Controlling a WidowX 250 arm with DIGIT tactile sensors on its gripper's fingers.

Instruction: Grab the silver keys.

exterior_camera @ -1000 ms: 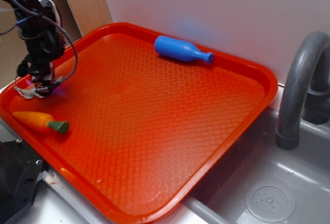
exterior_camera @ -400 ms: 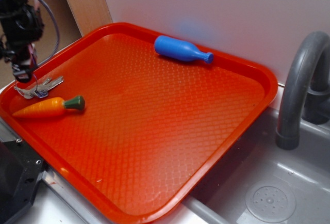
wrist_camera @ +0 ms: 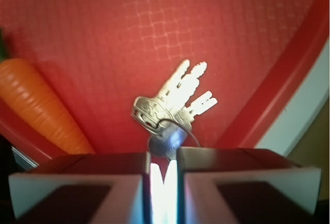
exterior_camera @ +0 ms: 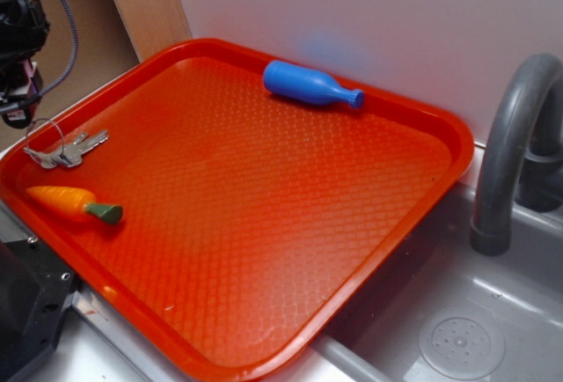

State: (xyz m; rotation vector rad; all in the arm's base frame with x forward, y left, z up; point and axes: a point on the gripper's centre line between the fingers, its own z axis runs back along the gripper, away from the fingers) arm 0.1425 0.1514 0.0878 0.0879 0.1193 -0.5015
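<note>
**Keys lying on the tray, the raised gripper empty**

Gripper (exterior_camera: 19, 111) at the tray's (exterior_camera: 440, 127) left corner, raised above it, fingers (wrist_camera: 77, 182) nearly pressed together, holding nothing. Keys (exterior_camera: 66, 150) (wrist_camera: 172, 105) resting fanned out on the tray floor. Carrot (exterior_camera: 70, 203) (wrist_camera: 41, 105) lying just beside. Blue bottle (exterior_camera: 310, 84) on its side, well apart, near the far rim.

The gripper (exterior_camera: 16, 111) is cut off by the exterior view's left and top edges, so its jaws cannot be read there. In the wrist view the carrot (wrist_camera: 38, 105) runs off the left edge, and the tray (wrist_camera: 278, 79) is blurred.
</note>
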